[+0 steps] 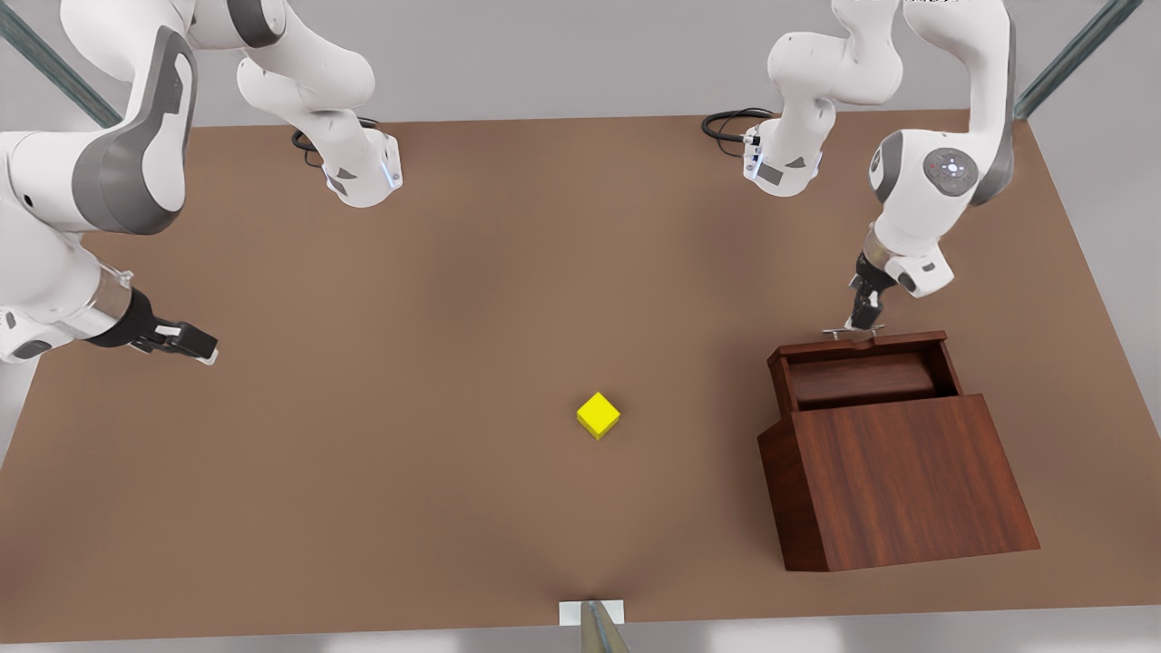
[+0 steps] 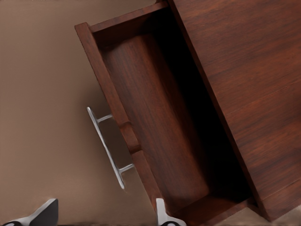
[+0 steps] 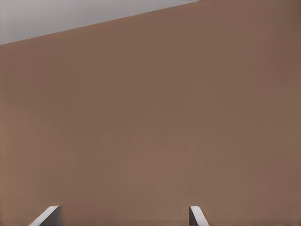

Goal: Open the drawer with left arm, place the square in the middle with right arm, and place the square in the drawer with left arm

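The drawer [image 1: 862, 379] stands pulled out of the wooden box [image 1: 907, 481] toward the table's back, and its tray [image 2: 160, 132] is empty. Its silver bar handle [image 1: 848, 334] [image 2: 106, 146] is free. My left gripper [image 1: 862, 317] [image 2: 103, 219] hovers just over the handle, open, its fingertips [image 2: 44, 214] spread wide and not touching the bar. The yellow square [image 1: 598, 414] rests on the bare tabletop near the middle, left of the box in the front view. At the front view's left, my right gripper [image 1: 204, 349] [image 3: 122, 219] waits high above the table, open and holding nothing.
Both arm bases [image 1: 363, 172] [image 1: 780, 163] with black cables sit at the back of the brown table [image 1: 408, 299]. A small white mount [image 1: 591, 615] sits at the front edge. Open tabletop lies between the right gripper and the square.
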You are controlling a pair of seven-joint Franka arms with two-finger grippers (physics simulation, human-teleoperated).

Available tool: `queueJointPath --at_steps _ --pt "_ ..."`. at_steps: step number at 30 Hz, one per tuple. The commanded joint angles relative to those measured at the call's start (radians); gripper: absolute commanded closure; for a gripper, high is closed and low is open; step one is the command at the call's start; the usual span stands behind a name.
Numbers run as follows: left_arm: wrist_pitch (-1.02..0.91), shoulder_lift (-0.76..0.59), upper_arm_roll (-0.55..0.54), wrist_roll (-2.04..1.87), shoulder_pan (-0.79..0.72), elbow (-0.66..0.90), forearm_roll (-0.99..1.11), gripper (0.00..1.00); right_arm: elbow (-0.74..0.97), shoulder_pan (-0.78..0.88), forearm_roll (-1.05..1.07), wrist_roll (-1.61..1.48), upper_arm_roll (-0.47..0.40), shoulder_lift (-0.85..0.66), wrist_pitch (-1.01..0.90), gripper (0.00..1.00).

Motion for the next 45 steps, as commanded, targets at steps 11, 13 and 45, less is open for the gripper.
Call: queueJointPath --at_steps 11,13,45 --pt "-0.268 0.637 -0.313 0.403 -0.054 0.824 -0.086 0.00 -0.001 0.000 0.000 -0.002 0.000 0.000 0.006 0.00" --pt "-0.297 0.741 -0.344 0.640 -0.056 0.938 -0.092 0.00 -0.001 0.000 0.000 0.000 0.000 0.000 0.005 0.00" --pt "-0.068 1.109 -0.361 1.477 -0.202 1.162 0.049 0.00 0.001 -0.003 0.000 0.003 -0.002 0.001 0.009 0.00"
